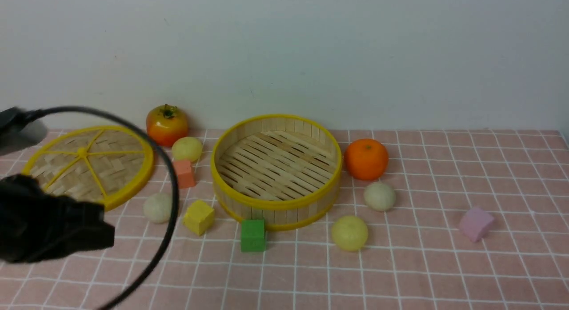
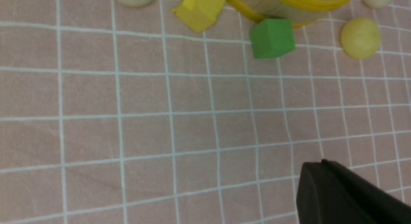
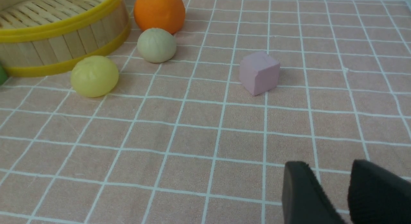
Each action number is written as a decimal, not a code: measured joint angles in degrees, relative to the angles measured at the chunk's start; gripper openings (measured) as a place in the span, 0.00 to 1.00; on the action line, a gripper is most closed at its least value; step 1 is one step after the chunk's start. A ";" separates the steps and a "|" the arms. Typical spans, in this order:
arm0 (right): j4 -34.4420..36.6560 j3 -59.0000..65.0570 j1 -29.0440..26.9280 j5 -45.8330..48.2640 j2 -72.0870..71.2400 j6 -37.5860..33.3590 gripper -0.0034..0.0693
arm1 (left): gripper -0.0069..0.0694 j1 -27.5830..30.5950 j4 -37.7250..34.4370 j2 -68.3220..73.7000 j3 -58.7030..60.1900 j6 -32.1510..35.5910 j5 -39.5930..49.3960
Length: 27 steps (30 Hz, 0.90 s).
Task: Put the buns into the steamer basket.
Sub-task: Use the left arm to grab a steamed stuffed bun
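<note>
Four buns (image 1: 187, 149) (image 1: 157, 207) (image 1: 379, 196) (image 1: 350, 232), four blocks (image 1: 184, 173) (image 1: 198, 217) (image 1: 253, 235) (image 1: 475, 223), two fruits (image 1: 167, 125) (image 1: 366, 159), basket (image 1: 275, 206), lid (image 1: 129, 186).

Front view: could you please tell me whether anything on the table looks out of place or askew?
Nothing looks spilled or damaged. The steamer basket is empty; all four buns lie around it. The green cube sits right at its front wall, and the yellow cube lies askew.

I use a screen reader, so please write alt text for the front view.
An empty steamer basket stands mid-table on a pink checked cloth, with four buns lying outside it, two on each side. A blurred black left arm and its cable cover the left edge.
</note>
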 joint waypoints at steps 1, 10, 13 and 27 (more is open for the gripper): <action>0.00 0.00 0.00 0.00 0.00 0.00 0.38 | 0.07 0.00 0.08 0.78 -0.86 0.02 0.00; 0.00 0.00 0.00 0.00 0.00 0.00 0.38 | 0.07 -12.50 17.46 23.28 -17.47 -8.87 2.37; 0.00 0.00 0.00 0.00 0.00 0.00 0.38 | 0.07 -16.01 26.37 28.02 -23.35 -15.91 6.04; 0.00 0.00 0.00 0.00 0.00 0.00 0.38 | 0.28 -10.70 31.95 45.23 -38.15 -19.80 7.33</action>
